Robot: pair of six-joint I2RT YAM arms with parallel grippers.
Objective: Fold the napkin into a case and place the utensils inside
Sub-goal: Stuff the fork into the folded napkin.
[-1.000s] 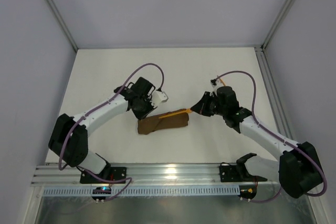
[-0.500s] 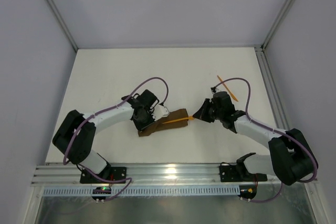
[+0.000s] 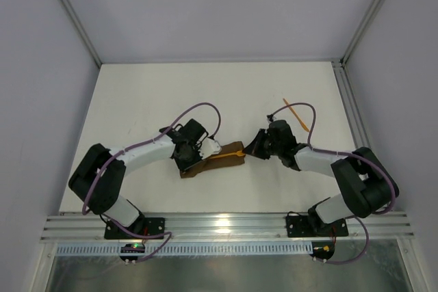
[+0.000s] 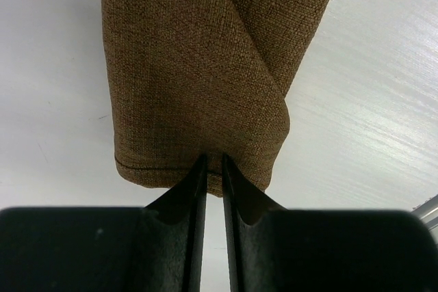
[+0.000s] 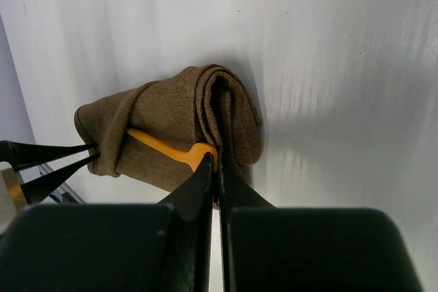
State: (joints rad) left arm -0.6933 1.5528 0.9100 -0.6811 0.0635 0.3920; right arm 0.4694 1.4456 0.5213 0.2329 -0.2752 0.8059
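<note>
The dark brown napkin is folded into a narrow case [image 3: 211, 163] between the two arms. My left gripper [image 3: 203, 154] is shut and down on the case's near edge; the left wrist view shows both fingers [image 4: 196, 182] pressing on the cloth [image 4: 198, 66]. My right gripper [image 3: 249, 151] is shut on the wide end of an orange utensil [image 5: 164, 147] at the case's right end [image 5: 233, 111]. That utensil lies along the cloth, and its far end goes under a fold. A second orange utensil [image 3: 296, 113] lies on the table to the back right.
The white table [image 3: 137, 100] is walled by a metal frame [image 3: 349, 100] at the back and on the right. An aluminium rail [image 3: 219, 227] runs along the near edge by the arm bases.
My right gripper has moved left with the orange utensil, sliding it further along the case. My left gripper has come down onto the case's edge and presses on it.
</note>
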